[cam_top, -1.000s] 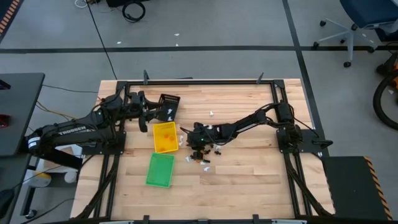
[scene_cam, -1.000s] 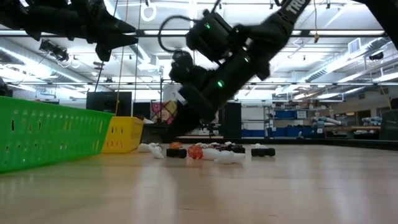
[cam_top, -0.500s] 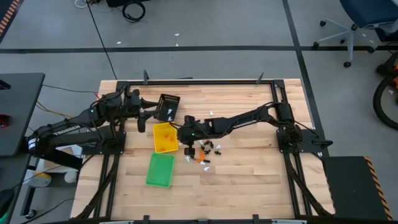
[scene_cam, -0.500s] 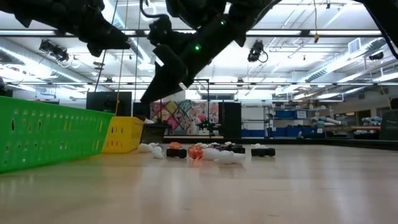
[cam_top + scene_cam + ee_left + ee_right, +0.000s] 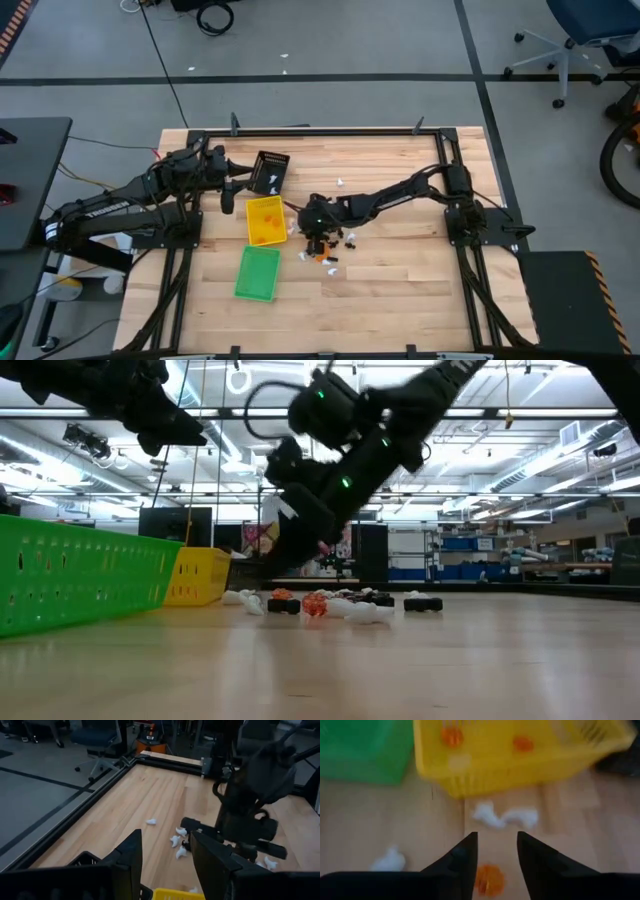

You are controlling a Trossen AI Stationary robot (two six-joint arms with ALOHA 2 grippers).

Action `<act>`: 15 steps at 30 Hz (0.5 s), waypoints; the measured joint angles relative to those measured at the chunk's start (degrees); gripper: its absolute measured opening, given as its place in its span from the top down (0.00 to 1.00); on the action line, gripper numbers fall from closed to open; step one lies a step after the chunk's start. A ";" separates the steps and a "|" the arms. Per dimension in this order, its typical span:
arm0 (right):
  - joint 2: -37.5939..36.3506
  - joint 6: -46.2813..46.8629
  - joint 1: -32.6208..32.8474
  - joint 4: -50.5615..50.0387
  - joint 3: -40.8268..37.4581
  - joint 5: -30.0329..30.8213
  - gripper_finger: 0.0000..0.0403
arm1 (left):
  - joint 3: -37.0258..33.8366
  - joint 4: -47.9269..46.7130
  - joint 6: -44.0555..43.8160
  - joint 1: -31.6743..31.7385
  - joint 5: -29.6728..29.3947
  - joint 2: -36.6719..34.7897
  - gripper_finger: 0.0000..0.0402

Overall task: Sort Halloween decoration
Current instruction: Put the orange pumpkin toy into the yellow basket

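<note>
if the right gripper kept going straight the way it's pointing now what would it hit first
Most likely the orange trinket on the table, which shows right between the open fingers of the right gripper. Past it lie white trinkets, then the yellow tray. Depth is hard to judge, so the gripper might meet bare wood first.

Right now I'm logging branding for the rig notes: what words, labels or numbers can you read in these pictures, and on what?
"TROSSEN": white letters along the left arm, seen from above, only just legible.
White letters on the right arm in the low view: cut off at the picture's edge, not readable.
Nothing readable on the yellow tray, green tray, black tray or trinkets.
</note>
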 joint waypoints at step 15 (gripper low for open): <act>0.09 -2.69 -0.03 29.86 -16.90 -0.70 0.57 | -0.02 1.16 0.00 0.00 0.00 0.04 0.65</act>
